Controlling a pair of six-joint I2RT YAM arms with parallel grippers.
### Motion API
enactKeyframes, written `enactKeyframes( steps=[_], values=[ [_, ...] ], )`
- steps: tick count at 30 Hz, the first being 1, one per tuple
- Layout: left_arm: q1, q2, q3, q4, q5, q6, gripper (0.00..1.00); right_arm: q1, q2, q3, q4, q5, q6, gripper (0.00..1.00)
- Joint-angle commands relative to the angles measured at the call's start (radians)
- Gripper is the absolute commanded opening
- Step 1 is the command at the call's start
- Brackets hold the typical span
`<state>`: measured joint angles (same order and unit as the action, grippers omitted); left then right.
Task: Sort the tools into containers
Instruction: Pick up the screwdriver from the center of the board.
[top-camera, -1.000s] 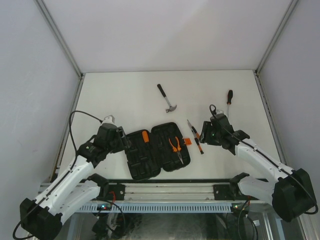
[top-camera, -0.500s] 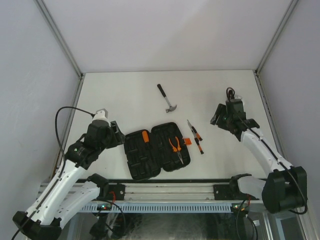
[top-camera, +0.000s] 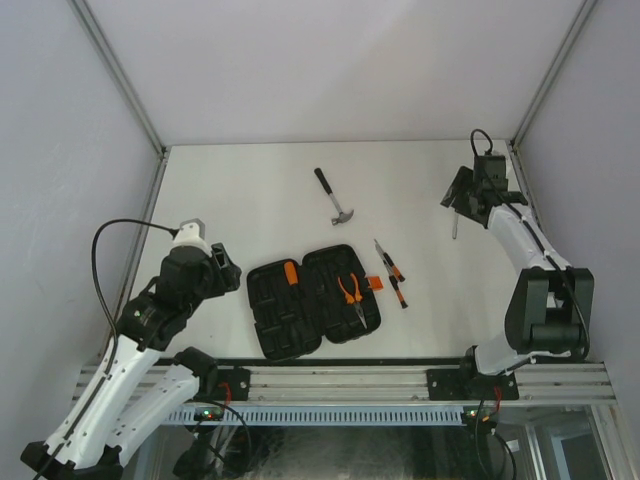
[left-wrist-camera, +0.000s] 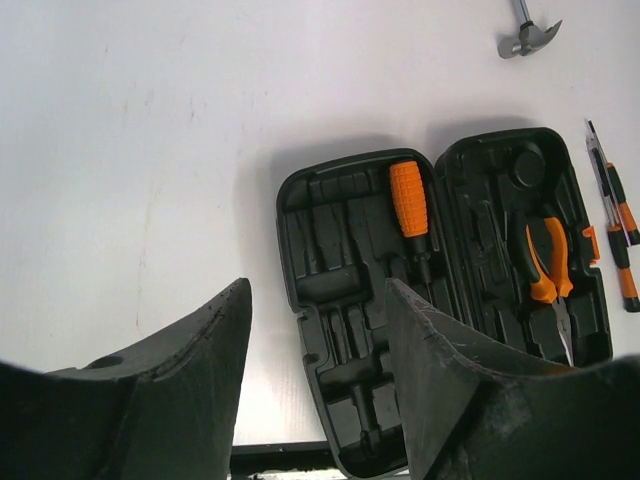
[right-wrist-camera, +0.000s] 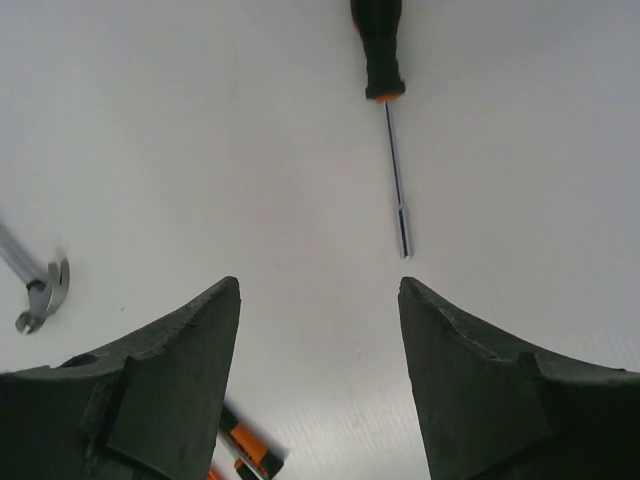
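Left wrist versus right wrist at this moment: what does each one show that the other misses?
Only the left wrist view shows the open tool case, with a stubby orange-handled screwdriver in one half and the pliers in the other. Only the right wrist view shows the long black-handled screwdriver lying on the table. Both catch the hammer head and the slim screwdrivers lying outside the case, each near an edge of the frame.

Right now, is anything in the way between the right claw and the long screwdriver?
No, nothing visible is in the way. The right gripper hangs open near the long screwdriver, with only bare table between them. The hammer lies well off to the side.
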<state>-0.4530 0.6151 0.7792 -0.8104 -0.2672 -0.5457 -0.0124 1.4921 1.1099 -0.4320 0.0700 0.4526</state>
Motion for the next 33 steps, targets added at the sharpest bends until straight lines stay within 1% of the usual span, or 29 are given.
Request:
enactKeyframes(
  steps=[1,10,16,22,25,33],
  values=[
    [0.004,-0.013,0.003,0.038,-0.012,0.028,0.60,-0.027,0.093,0.142,-0.046,0.026,-0.063,0.64],
    [0.004,-0.018,-0.004,0.049,0.004,0.031,0.61,-0.072,0.330,0.336,-0.106,0.058,-0.095,0.62],
    [0.004,-0.013,-0.005,0.050,0.007,0.032,0.61,-0.078,0.483,0.481,-0.134,0.074,-0.110,0.61],
    [0.003,-0.013,-0.006,0.048,0.003,0.031,0.61,-0.088,0.602,0.611,-0.160,0.089,-0.119,0.60],
    [0.004,-0.009,-0.005,0.048,-0.001,0.030,0.61,-0.090,0.650,0.663,-0.171,0.071,-0.134,0.59],
    [0.003,-0.003,-0.002,0.043,-0.012,0.027,0.61,-0.091,0.785,0.843,-0.284,0.071,-0.183,0.56]
  ],
)
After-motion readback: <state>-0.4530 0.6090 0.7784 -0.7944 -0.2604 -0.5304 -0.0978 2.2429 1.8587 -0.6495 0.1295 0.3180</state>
